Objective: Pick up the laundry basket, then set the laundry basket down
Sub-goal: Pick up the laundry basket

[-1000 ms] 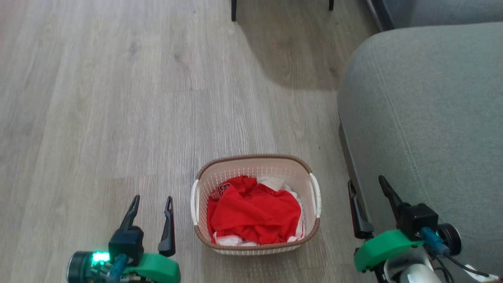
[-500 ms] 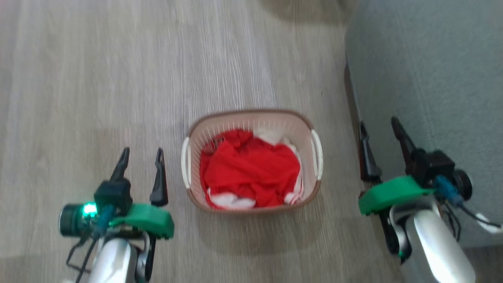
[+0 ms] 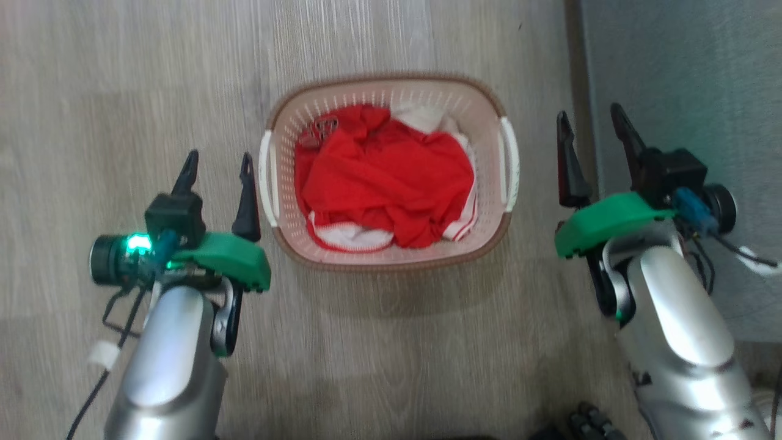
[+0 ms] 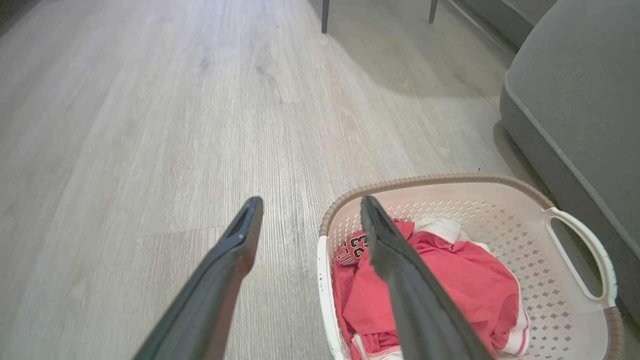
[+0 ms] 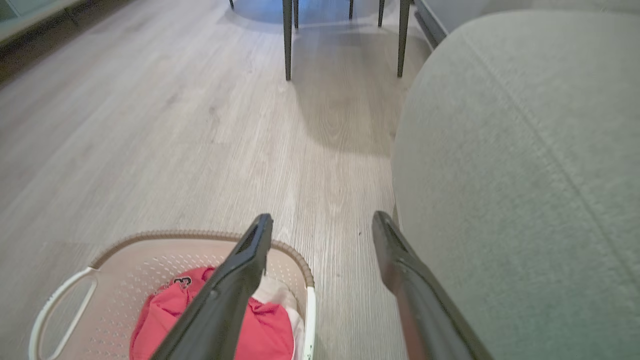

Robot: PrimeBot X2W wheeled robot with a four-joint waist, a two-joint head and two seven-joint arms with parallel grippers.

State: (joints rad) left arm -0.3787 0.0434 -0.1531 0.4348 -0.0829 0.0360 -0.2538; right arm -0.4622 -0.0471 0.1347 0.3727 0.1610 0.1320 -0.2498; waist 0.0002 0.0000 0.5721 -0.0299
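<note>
A: Fingers (image 3: 246, 195) first: apart or together?
B: Apart on both, holding nothing. The left gripper (image 3: 219, 156) hangs just beside the left side of the laundry basket (image 3: 391, 261). The right gripper (image 3: 588, 113) is between the basket's right side and the sofa (image 3: 684, 73).
A: And the basket?
B: On the floor (image 3: 122, 91) between them. Red and white clothes (image 3: 385, 183) hide its bottom, and the print on the red one reads "23". Farther off, chair legs (image 5: 287, 40) are cut off at the top.

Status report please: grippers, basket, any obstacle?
Left gripper open, right gripper open, both empty. Laundry basket on floor between them, not gripped. Grey sofa close beside right gripper.
</note>
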